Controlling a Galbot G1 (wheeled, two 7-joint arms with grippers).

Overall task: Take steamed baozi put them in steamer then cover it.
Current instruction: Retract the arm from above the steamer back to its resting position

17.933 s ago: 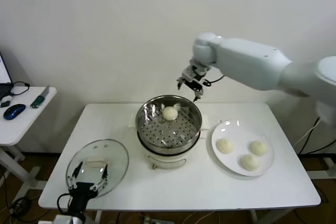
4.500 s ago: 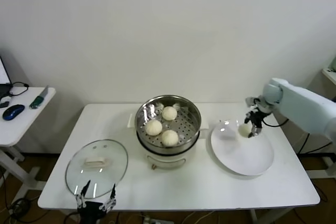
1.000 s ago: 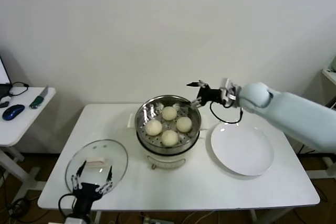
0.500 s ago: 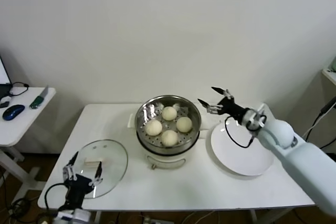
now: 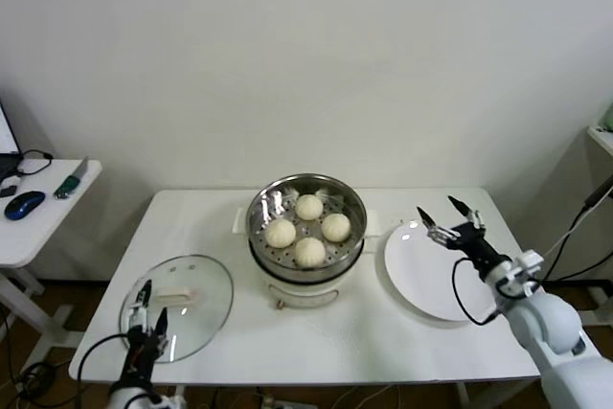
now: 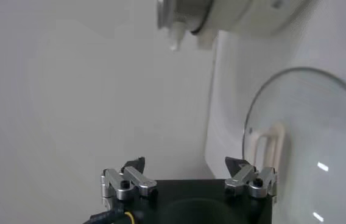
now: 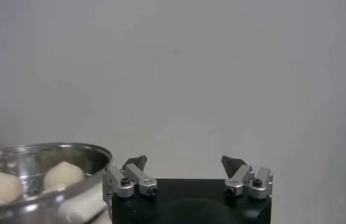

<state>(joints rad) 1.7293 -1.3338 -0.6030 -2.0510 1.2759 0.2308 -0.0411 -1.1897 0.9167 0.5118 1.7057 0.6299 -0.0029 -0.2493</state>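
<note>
You see your right gripper (image 5: 448,219) spread apart and empty above the white plate (image 5: 431,284), the steamer (image 5: 307,229) with four baozi (image 5: 308,230) to its left, while your left gripper (image 5: 146,306), also spread, hovers over the cover (image 5: 196,294) on the table (image 5: 364,342).

The left arm runs off the bottom edge of the head view, so only the left gripper (image 5: 146,318) and a bit of wire show. The right arm is cut off at the bottom corner too.

In the right wrist view, the steamer (image 7: 36,167) is cut by the edge, and only two steamed baozi (image 7: 30,181) peek over its rim. In the left wrist view, the cover (image 6: 319,146) runs off the side. The things on the side table (image 5: 38,208) include a blue computer mouse.
</note>
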